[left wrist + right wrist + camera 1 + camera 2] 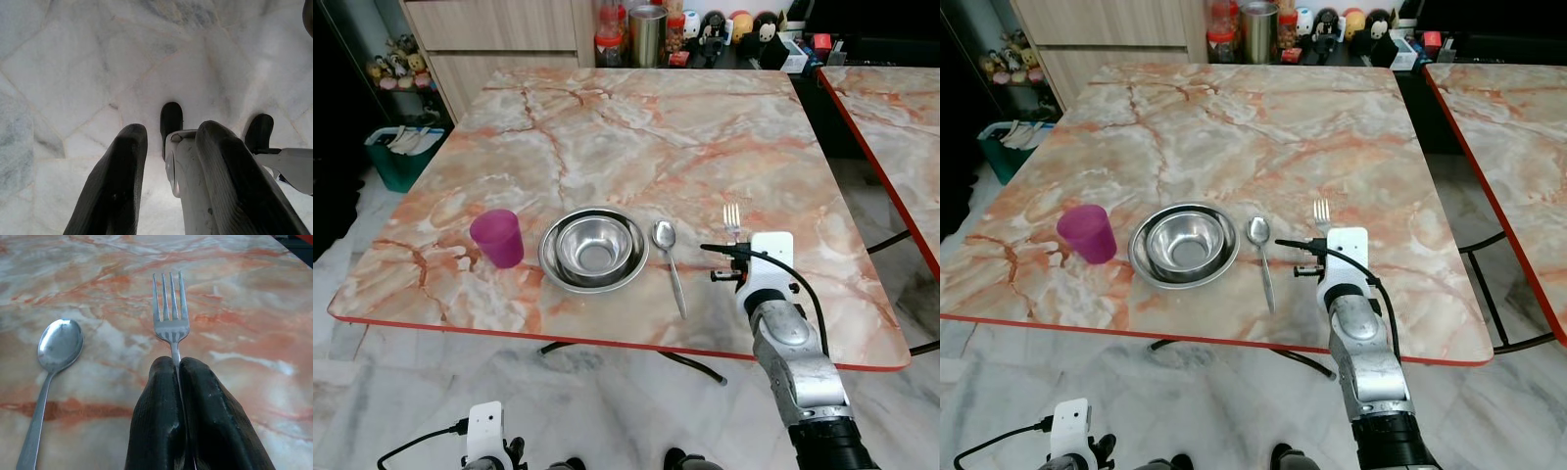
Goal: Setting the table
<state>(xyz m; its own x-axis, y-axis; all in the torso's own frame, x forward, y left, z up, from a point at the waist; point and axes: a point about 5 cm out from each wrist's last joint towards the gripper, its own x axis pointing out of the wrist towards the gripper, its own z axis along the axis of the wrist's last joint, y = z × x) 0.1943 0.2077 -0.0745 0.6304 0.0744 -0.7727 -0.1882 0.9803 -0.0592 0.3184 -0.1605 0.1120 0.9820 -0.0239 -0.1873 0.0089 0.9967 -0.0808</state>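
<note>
A steel fork [170,318] points away from me over the marble table [636,127], to the right of a spoon [668,257]. My right gripper [177,369] is shut on the fork's handle, low over the table near its front edge. The tines [731,217] show past the wrist. Left of the spoon stands a steel bowl on a plate [594,248], and left of that a purple cup [497,238]. My left gripper [166,147] hangs idle below the table over the floor, fingers apart.
Jars, a steel canister [647,34] and small figures stand behind the table's far edge. A second marble table [891,127] stands to the right. A green basket [401,152] sits on the floor at the left.
</note>
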